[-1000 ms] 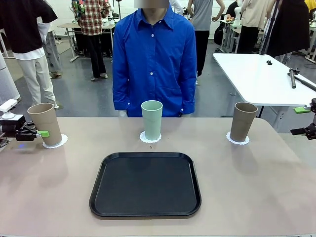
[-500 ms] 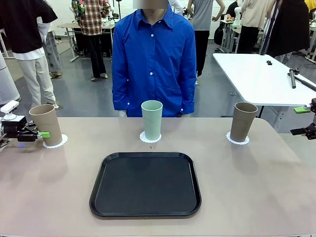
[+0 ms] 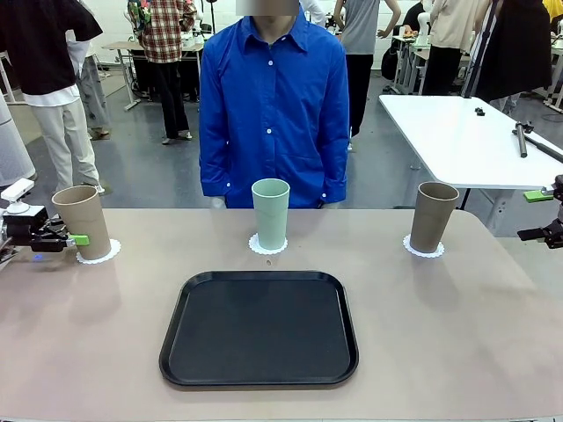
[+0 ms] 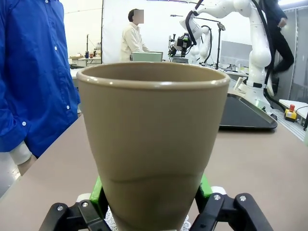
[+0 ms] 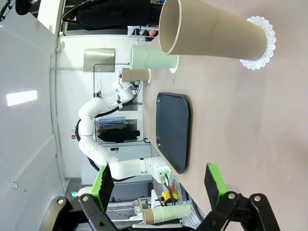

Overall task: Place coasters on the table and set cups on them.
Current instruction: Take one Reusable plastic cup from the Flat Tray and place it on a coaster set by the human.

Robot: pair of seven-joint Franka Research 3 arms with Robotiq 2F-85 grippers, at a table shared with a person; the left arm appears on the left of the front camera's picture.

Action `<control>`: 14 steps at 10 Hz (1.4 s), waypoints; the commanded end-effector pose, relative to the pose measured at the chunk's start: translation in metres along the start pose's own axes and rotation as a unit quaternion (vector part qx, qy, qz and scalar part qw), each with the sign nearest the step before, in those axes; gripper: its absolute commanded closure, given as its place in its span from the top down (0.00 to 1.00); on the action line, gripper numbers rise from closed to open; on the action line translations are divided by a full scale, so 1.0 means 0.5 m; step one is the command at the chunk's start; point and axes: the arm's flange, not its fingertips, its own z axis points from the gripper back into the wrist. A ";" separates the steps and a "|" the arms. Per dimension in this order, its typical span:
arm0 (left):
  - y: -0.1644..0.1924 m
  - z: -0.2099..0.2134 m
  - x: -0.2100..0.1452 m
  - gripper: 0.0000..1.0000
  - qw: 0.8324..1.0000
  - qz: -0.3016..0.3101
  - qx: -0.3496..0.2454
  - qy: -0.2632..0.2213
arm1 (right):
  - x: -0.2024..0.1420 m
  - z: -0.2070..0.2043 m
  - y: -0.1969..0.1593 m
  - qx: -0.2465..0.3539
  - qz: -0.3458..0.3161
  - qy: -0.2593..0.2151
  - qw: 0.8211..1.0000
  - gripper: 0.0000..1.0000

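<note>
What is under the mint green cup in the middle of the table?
A white lacy coaster lies under the mint green cup, on the beige table. Only its scalloped edge shows around the cup's base; the middle part is covered by the cup.

Readable text: none could be made out in any view.
Cups (image 3: pixel 270 213): plain, no print or brand was visible.
Tray (image 3: pixel 259 328): plain black, no label was visible.
Table (image 3: pixel 457 325): bare surface, no markings were visible.
Background items: too small or blurred to read.
</note>
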 end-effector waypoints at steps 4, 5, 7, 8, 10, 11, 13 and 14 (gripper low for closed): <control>0.016 0.000 -0.004 1.00 1.000 0.018 -0.006 -0.008 | -0.001 0.000 0.001 0.001 0.000 0.001 1.000 1.00; 0.017 -0.001 -0.005 1.00 1.000 0.018 -0.008 -0.010 | -0.001 0.000 0.001 0.001 0.000 0.001 1.000 1.00; 0.018 -0.002 -0.005 1.00 0.999 0.022 -0.018 -0.016 | -0.001 0.000 0.001 0.001 0.000 0.001 1.000 1.00; 0.017 -0.002 -0.005 1.00 0.999 0.026 -0.022 -0.017 | -0.001 0.000 0.001 0.001 0.000 0.001 1.000 1.00; 0.019 0.000 -0.005 1.00 0.999 0.036 -0.030 -0.013 | -0.001 0.000 0.001 0.001 0.000 0.001 1.000 1.00; 0.019 0.001 -0.005 1.00 0.999 0.040 -0.033 -0.011 | -0.001 0.000 0.001 0.001 0.000 0.001 1.000 1.00; 0.021 0.002 -0.004 1.00 0.998 0.048 -0.038 -0.008 | -0.001 0.000 0.001 0.001 0.000 0.001 1.000 1.00; 0.022 0.002 -0.005 1.00 0.998 0.052 -0.041 -0.005 | -0.001 0.000 0.001 0.001 0.000 0.001 1.000 1.00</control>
